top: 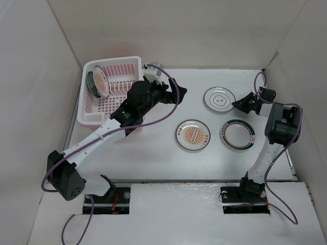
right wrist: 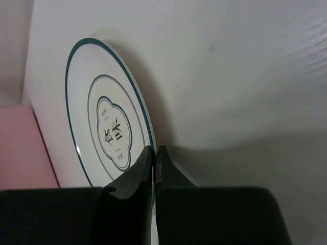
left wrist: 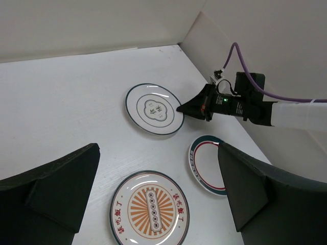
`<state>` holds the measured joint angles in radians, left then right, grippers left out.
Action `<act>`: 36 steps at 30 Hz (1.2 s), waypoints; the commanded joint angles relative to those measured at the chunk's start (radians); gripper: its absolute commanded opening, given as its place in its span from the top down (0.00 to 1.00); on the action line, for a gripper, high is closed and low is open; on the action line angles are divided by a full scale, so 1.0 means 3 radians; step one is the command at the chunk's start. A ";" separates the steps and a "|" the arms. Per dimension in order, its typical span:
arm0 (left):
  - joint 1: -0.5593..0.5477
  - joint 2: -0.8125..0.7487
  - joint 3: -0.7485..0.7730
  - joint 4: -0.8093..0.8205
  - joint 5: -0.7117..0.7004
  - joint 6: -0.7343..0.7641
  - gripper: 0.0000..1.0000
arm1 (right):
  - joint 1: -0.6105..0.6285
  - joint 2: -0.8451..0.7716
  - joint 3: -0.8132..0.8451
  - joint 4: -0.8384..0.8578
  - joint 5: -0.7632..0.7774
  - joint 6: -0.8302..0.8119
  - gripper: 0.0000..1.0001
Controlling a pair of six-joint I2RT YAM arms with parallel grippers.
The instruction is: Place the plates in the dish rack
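The pale pink dish rack [top: 91, 109] stands at the far left. A dark teal plate [top: 90, 84] and a sunburst plate [top: 100, 83] stand on edge in it. My left gripper [top: 176, 93] hangs open and empty above the table, right of the rack. In the left wrist view its fingers [left wrist: 56, 194] spread wide over the second sunburst plate [left wrist: 149, 209], which lies flat [top: 193, 136]. My right gripper [top: 239, 104] is shut on the right rim of the white grey-lined plate [top: 218, 98]. The right wrist view shows that rim pinched at the gripper [right wrist: 155, 151]. The white dark-rimmed plate [top: 237, 134] lies flat nearby.
White walls box in the table on the left, back and right. My right arm [top: 278, 127] stands close to the right wall. My left arm's purple cable [top: 168, 109] loops over the table beside the rack.
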<state>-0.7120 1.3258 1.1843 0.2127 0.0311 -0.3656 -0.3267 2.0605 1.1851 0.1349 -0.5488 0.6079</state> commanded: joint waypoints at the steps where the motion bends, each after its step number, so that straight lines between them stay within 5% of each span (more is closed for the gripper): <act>1: -0.0014 -0.0027 0.0082 0.0079 -0.0068 0.0043 0.00 | -0.0020 0.0111 0.0104 -0.0179 -0.0011 0.0014 1.00; 7: -0.0014 0.0039 0.0082 0.0048 -0.0216 0.0043 0.00 | -0.0020 0.0015 0.0038 -0.0133 -0.0144 0.0085 1.00; 10: -0.0014 0.0085 0.0082 0.0083 -0.0283 -0.0003 0.00 | -0.0020 -0.0312 -0.0390 0.0724 -0.0506 0.0601 1.00; 20: 0.0441 0.0739 0.0474 0.0339 0.0427 -0.0136 0.00 | 0.0148 -0.1463 -0.0663 0.1376 -0.0813 0.0669 1.00; 28: 0.0441 0.1414 0.0792 0.0472 0.1139 -0.0223 0.00 | 0.0593 -0.1494 -0.0535 0.1411 -0.0947 0.0469 1.00; 32: 0.0471 0.1598 0.0823 0.0620 0.1353 -0.0331 0.00 | 0.0593 -0.1464 -0.0570 0.1769 -0.1233 0.0724 1.00; 36: 0.0532 0.1701 0.0823 0.0748 0.1497 -0.0468 0.04 | 0.0593 -0.1245 -0.0601 0.2757 -0.1616 0.1448 1.00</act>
<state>-0.5686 1.8439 1.3815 0.3336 0.4007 -0.4622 -0.1455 1.6592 0.9985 0.6399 -0.9199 0.8772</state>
